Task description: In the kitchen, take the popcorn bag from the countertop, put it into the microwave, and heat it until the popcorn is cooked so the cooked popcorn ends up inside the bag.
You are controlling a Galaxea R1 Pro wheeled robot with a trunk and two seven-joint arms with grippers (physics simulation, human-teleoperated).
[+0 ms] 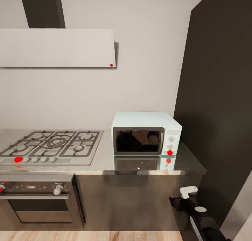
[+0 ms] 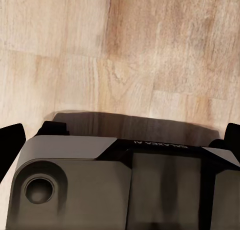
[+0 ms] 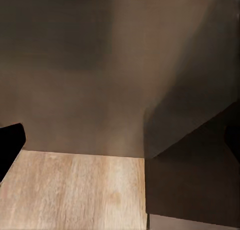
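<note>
The robot is facing a grey bench (image 1: 105, 162) where the pale-blue microwave (image 1: 145, 133) is sitting at the right end, door closed and its dark glass hiding whatever is inside, beside a gas hob (image 1: 52, 144) at the left. No popcorn bag is appearing, so the robot seems to be searching; next it needs to find the bag. The right tool (image 1: 184, 193) is hanging low at the near right, the left tool (image 2: 120, 135) is pointing at the wooden floor (image 2: 150, 50), and both tools are empty.

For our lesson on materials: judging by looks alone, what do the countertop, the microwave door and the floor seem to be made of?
Countertop: likely polished metal, grey and glossy, mirroring the microwave and its red light.
Microwave door: seemingly dark glass in a grey frame, with faint reflections.
Floor: pale wood or wood-look planks, with visible grain and a matt finish.
</note>
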